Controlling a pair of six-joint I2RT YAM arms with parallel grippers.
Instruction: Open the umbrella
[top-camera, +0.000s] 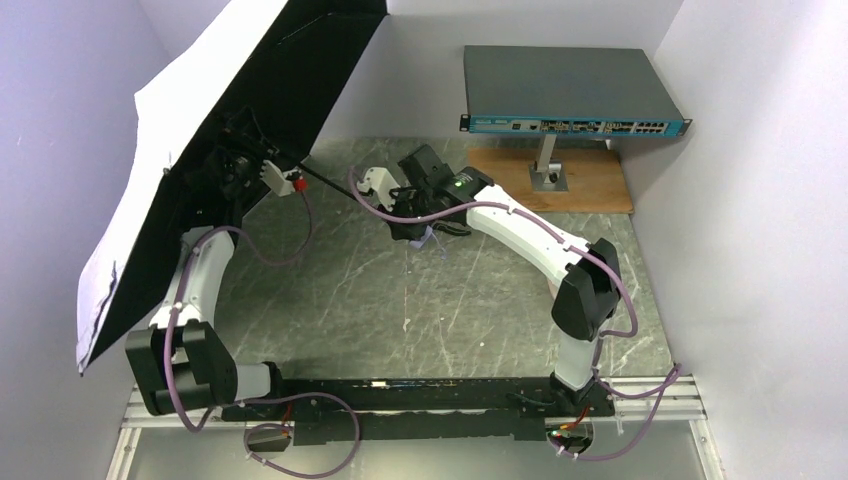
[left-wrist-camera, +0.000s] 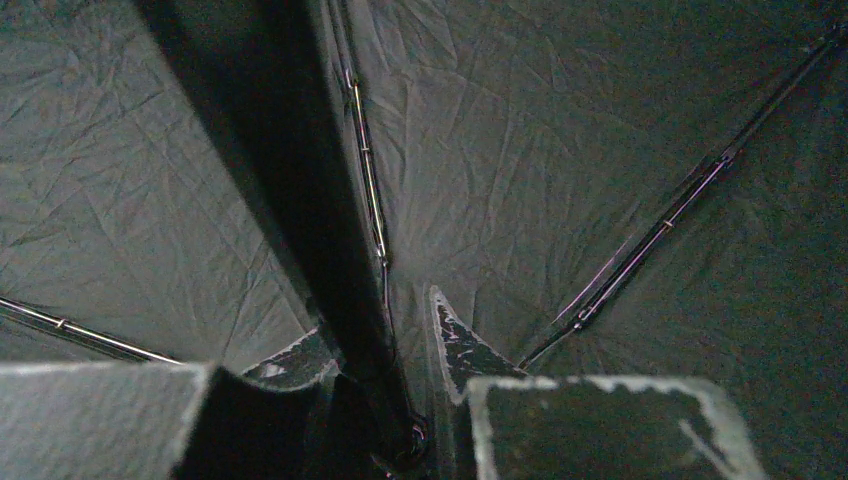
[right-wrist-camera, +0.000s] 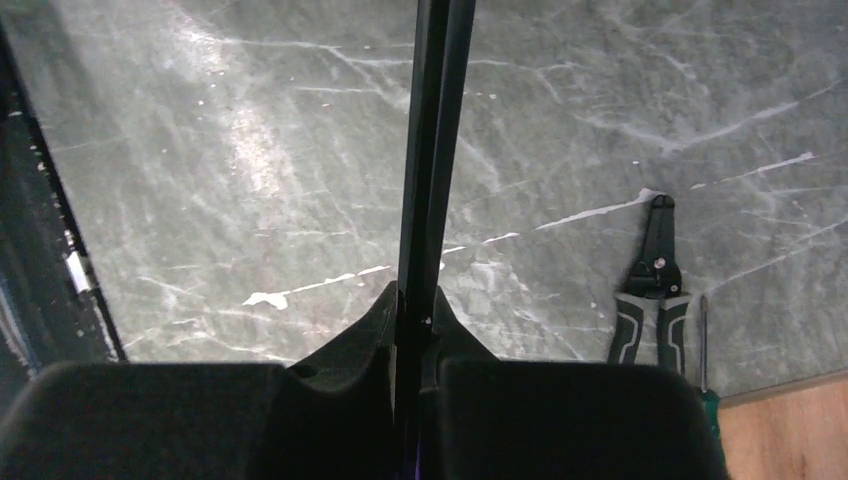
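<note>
- We see the umbrella (top-camera: 200, 130) open and held on its side at the left of the tabletop (top-camera: 420, 310). Its canopy is up in the air near the left wall and reaches up to the top edge of the overhead view.
- The canopy's white outer side faces the wall, and its black lining faces the arms.
- A thin black shaft (top-camera: 335, 185) runs from under the canopy to the right, above the tabletop, and ends at the right pincer (top-camera: 402, 212).
- In the right wrist view, the right pincer (right-wrist-camera: 418, 330) is clamped narrowly on the shaft (right-wrist-camera: 430, 150), with both black fingers pressed against it and no gap showing.
- The left arm reaches up under the canopy. In the left wrist view, the left pincer (left-wrist-camera: 380, 360) has the shaft standing between its two worn fingertips (left-wrist-camera: 455, 350), close against the lining (left-wrist-camera: 560, 130).
- We cannot tell whether the left pincer squeezes the shaft or merely flanks it, as the view is dark and blurred there.
- Metal ribs (left-wrist-camera: 660, 215) fan out over the creased lining.
- A grey network switch (top-camera: 570, 90) stands on a post over a wooden board (top-camera: 590, 185) at the far right.
- In the right wrist view, pliers (right-wrist-camera: 650, 290) lie on the tabletop, with a screwdriver (right-wrist-camera: 703, 345) just beside them.
</note>
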